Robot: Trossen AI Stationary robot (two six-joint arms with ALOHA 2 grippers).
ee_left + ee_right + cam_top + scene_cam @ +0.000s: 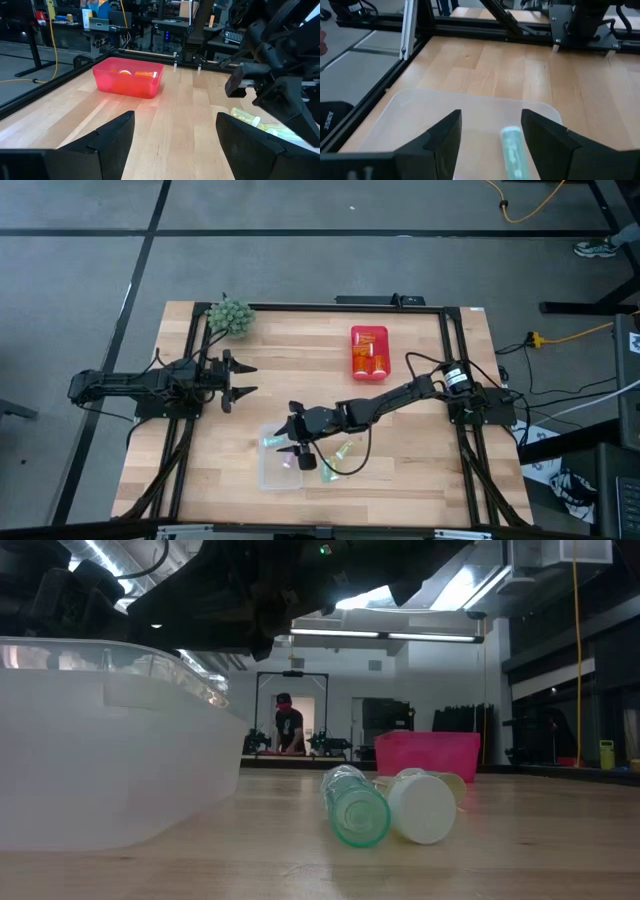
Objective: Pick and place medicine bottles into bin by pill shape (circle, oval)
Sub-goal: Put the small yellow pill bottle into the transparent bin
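High view: right gripper (295, 439) hangs over the clear bin (268, 476) near the table's (420, 470) front edge, fingers spread apart and holding nothing. Right wrist view shows a green bottle (512, 150) lying on its side on the bin floor, between and below the two fingers (442, 137), not touched by either. Its long axis runs roughly in line with the fingers, pointing away from the wrist toward the bin's far wall. A pink-purple bottle (289, 461) also shows in the clear bin under the gripper; which way it points cannot be told.

Three more bottles lie on the table just beside the clear bin, on its right: low view shows a green bottle (355, 805) on its side with its round end facing the camera, touching a white-capped bottle (422, 806) also on its side, cap toward the camera.

Red bin (369, 351) sits near the table's back, well apart from the clear bin, with orange bottles (373, 363) inside.

Left gripper (243, 378) waits over the table's left side, fingers wide apart and empty. A spiky green ball (230, 316) sits at the back left corner.
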